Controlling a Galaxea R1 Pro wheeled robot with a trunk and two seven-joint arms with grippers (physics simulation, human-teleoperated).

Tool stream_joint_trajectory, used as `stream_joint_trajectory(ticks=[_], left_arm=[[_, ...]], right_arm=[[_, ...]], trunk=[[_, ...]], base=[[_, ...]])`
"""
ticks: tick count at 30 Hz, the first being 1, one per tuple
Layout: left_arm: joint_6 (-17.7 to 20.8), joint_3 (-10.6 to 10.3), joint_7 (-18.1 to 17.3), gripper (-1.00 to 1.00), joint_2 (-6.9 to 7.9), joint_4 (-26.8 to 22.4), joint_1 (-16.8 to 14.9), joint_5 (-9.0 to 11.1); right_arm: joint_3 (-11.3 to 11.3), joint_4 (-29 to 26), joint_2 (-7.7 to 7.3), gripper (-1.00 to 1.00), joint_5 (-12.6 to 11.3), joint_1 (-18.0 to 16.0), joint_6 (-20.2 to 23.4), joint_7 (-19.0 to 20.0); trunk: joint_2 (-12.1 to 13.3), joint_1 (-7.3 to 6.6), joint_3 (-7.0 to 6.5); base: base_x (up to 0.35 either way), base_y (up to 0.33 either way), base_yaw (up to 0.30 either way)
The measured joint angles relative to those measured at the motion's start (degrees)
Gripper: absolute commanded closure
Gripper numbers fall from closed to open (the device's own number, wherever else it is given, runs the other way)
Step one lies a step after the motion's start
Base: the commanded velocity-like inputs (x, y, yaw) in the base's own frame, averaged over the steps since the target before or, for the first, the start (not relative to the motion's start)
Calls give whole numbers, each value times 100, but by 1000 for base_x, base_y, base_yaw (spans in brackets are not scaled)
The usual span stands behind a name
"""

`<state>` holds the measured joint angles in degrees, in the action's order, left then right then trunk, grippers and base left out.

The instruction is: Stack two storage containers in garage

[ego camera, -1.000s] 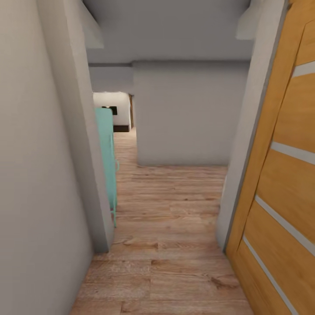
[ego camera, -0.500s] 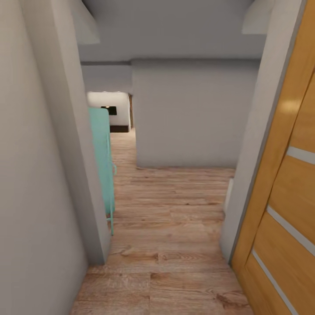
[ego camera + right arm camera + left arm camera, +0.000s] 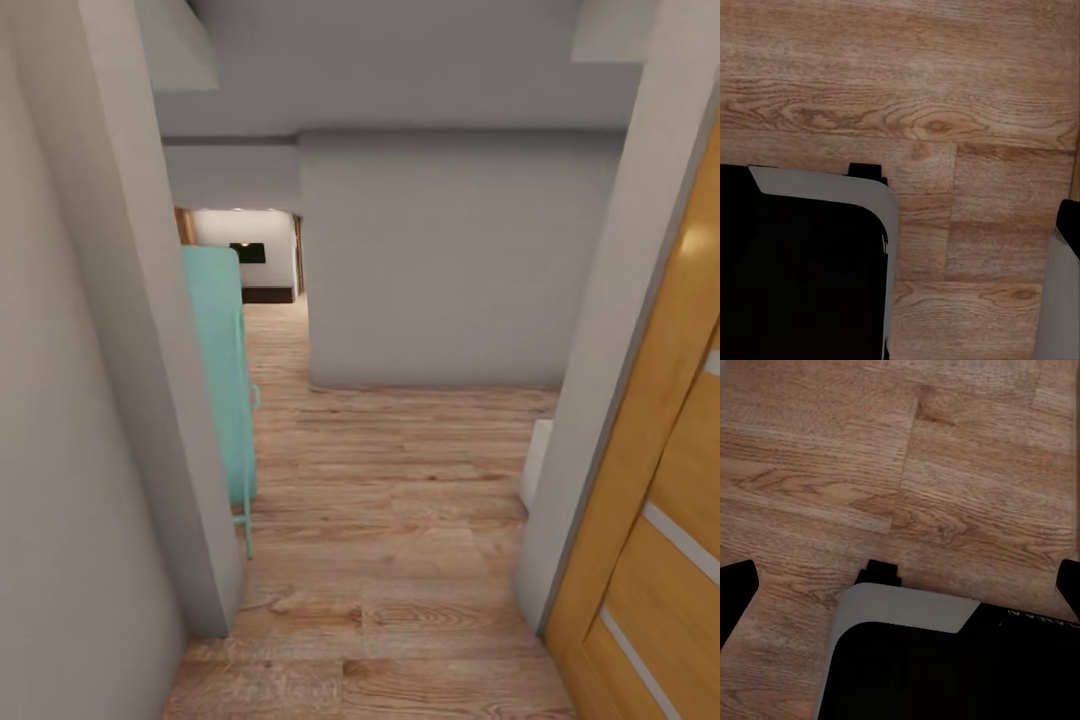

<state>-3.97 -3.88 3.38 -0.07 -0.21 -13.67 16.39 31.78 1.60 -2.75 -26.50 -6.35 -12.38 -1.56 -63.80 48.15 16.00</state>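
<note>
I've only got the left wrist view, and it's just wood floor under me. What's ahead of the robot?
Observer: A short hallway. A grey wall faces you straight ahead, and the wood-plank floor runs on past that wall's left side.
Operator: Anything close at the sides?
Observer: A flat teal board stands at the left, just behind a wall corner.
Operator: And on the right?
Observer: A light-wood door with pale stripes is close by.
</note>
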Motion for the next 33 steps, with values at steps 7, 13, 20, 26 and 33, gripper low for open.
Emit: stream_joint_trajectory(ticks=[7, 13, 20, 26, 33], left_arm=[[14, 0, -3, -100, 0, -2, 0, 3], [32, 0, -2, -100, -1, -5, 0, -8], [35, 0, 0, -100, -1, -5, 0, -6], [29, 0, -5, -100, -1, -5, 0, -5], [27, 0, -6, -100, -1, -2, 0, -5]], right_arm=[[14, 0, -4, -100, -5, 0, -21, -47], [16, 0, -5, -100, -23, 0, -26, -74], [15, 0, -4, -100, -25, 0, -27, -78], [10, 0, -8, -100, -11, 0, -32, -78], [16, 0, -9, -100, -9, 0, -28, -43]], trunk=[[0, 0, 0], [0, 0, 0], [0, 0, 0], [0, 0, 0], [0, 0, 0]], base=[[322, 0, 0], [322, 0, 0], [322, 0, 0], [322, 0, 0], [322, 0, 0]])
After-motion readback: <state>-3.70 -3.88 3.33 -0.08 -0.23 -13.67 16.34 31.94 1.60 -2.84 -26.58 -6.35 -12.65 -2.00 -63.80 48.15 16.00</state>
